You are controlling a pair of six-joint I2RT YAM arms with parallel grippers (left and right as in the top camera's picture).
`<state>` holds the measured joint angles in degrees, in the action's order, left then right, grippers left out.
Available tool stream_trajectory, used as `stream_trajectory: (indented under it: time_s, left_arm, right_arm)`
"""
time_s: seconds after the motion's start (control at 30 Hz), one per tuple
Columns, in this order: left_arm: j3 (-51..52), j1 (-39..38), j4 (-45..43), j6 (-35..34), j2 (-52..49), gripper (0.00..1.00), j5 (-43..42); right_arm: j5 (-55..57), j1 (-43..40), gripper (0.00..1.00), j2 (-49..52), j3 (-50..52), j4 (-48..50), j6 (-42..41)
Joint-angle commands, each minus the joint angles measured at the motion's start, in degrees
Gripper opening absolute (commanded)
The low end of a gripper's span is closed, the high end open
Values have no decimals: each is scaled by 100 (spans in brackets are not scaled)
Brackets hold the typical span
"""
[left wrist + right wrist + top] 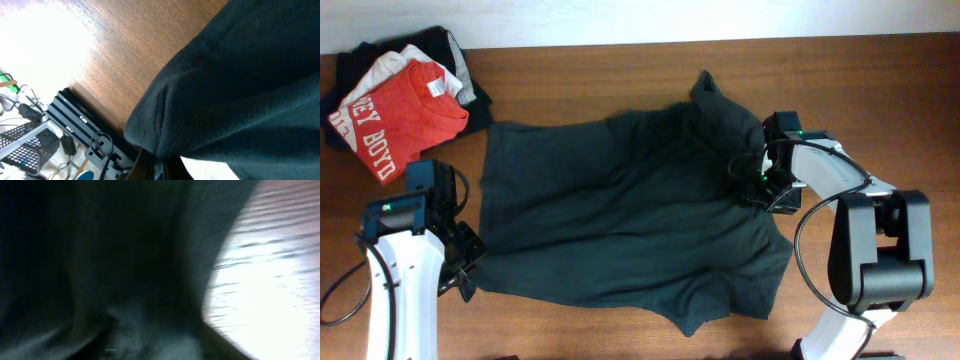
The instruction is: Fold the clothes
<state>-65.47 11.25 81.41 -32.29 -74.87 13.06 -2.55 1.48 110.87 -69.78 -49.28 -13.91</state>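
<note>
The dark charcoal T-shirt (620,210) lies spread and wrinkled across the middle of the table, with no lettering showing. My left gripper (468,268) is at its lower left corner. In the left wrist view the fingers (161,167) are shut on a fold of the shirt (240,85), which is lifted off the wood. My right gripper (760,185) is at the shirt's right edge, where the cloth puckers toward it. In the blurred right wrist view dark fabric (100,265) fills most of the frame and hides the fingers.
A pile of clothes sits at the far left corner, with a red T-shirt lettered "BOYD" (400,115) on top of grey, white and black pieces. The table's front edge and clutter beyond it (45,130) show in the left wrist view.
</note>
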Motion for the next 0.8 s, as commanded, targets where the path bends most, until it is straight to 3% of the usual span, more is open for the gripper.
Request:
stream_trajectory:
  time_s: [0.0,0.07,0.2,0.3,0.47,0.5,0.53,0.57,0.6,0.77]
  left_arm:
    - [-63,28,-15,116,66,1,-85]
    - [-63,26,-20,116,66,1,-85]
    - [-61,26,-151,114,63,0,-90]
    - [-57,26,-564,114,59,1,-492]
    - [-15,-455,-1362,103,-94,1,-938]
    - [-15,-693,-1574,17,-221,0,-925]
    - [-15,-909,-1735,-114,-391,0,-925]
    - [-15,-1051,-1843,-179,-546,0,-925]
    - [-15,-1143,-1921,-177,-673,0,-922]
    - [-15,-1252,-2116,-173,-1547,0,-660]
  right_arm:
    - [435,2,25,282,-52,236,-203]
    - [570,-11,5,382,-52,433,-205]
    - [1169,-247,4,400,-225,748,-304]
    - [815,-1036,4,400,-1143,553,-46]
    - [621,-1635,4,407,-2535,251,426]
    - [564,-1644,18,407,-2612,188,424]
    - [398,-1611,57,407,-2614,92,424]
    - [295,-1572,87,407,-2614,-15,422]
    - [195,-1532,99,404,-2614,-136,402]
    - [-750,-1493,99,334,-3171,-1928,83]
